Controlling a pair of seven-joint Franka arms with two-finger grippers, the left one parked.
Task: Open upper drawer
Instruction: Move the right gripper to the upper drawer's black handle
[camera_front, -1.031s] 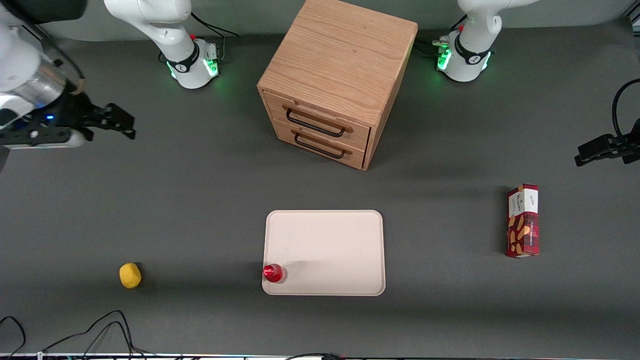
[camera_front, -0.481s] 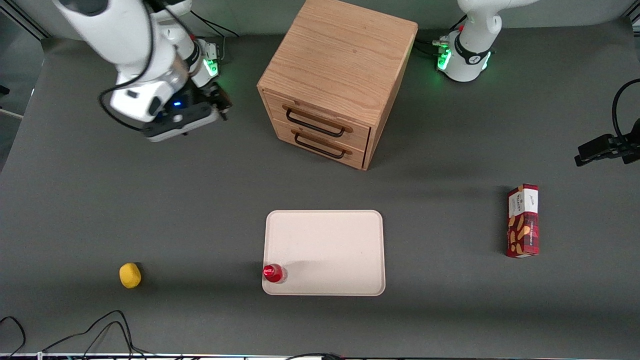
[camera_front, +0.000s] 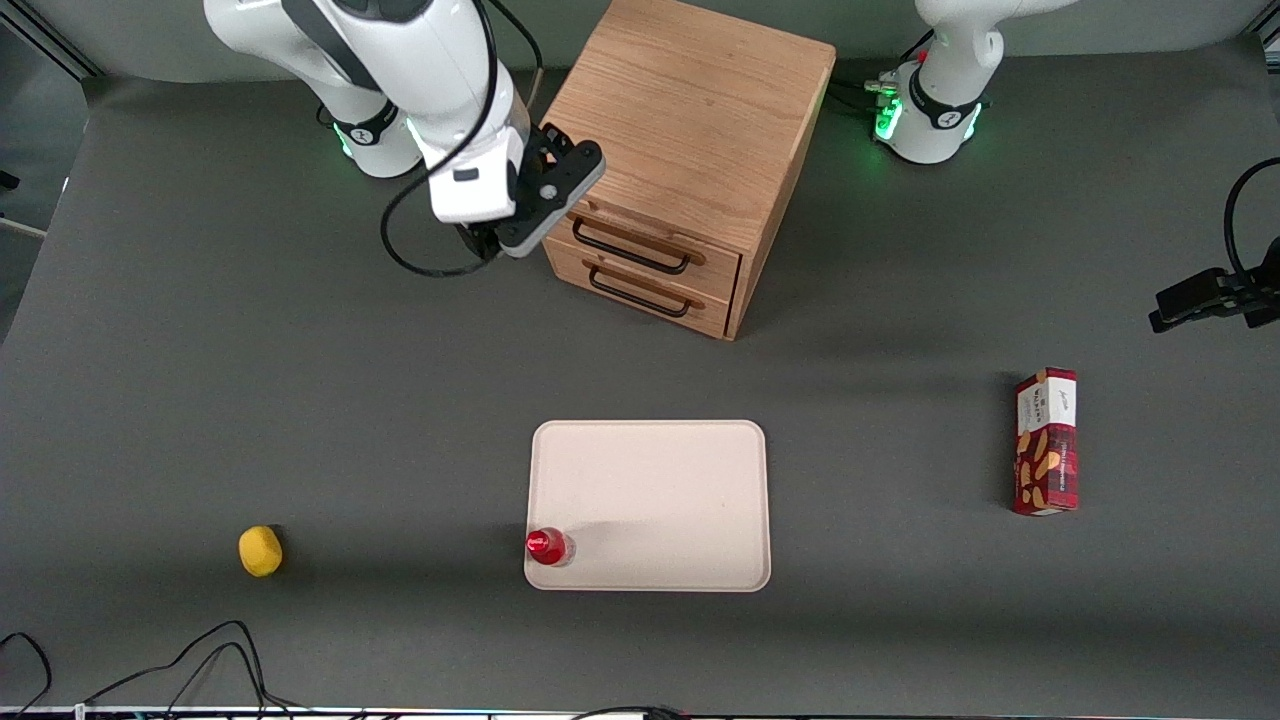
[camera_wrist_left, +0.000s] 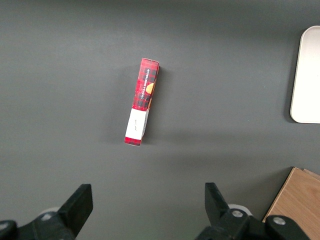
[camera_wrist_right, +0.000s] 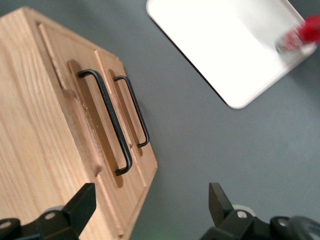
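The small oak cabinet (camera_front: 680, 120) stands at the table's back middle, both drawers shut. The upper drawer (camera_front: 640, 238) has a black wire bar handle (camera_front: 630, 250); the like lower drawer (camera_front: 640, 292) sits under it. My right gripper (camera_front: 490, 240) hangs beside the cabinet's front corner at the working arm's end, well above the upper drawer. In the right wrist view the gripper (camera_wrist_right: 150, 200) is open and empty. One finger (camera_wrist_right: 80, 205) is over the cabinet front and the other finger is over the table. The upper drawer's handle (camera_wrist_right: 107, 120) lies ahead of the fingers, untouched.
A cream tray (camera_front: 650, 440) lies nearer the front camera than the cabinet, with a red-capped bottle (camera_front: 547, 546) at its corner. A yellow fruit (camera_front: 260, 551) lies toward the working arm's end. A red snack box (camera_front: 1046, 441) lies toward the parked arm's end. Cables (camera_front: 200, 660) run along the front edge.
My right arm has swung from the working arm's end of the table inward to the cabinet's front corner. The drawers and other objects have not moved.
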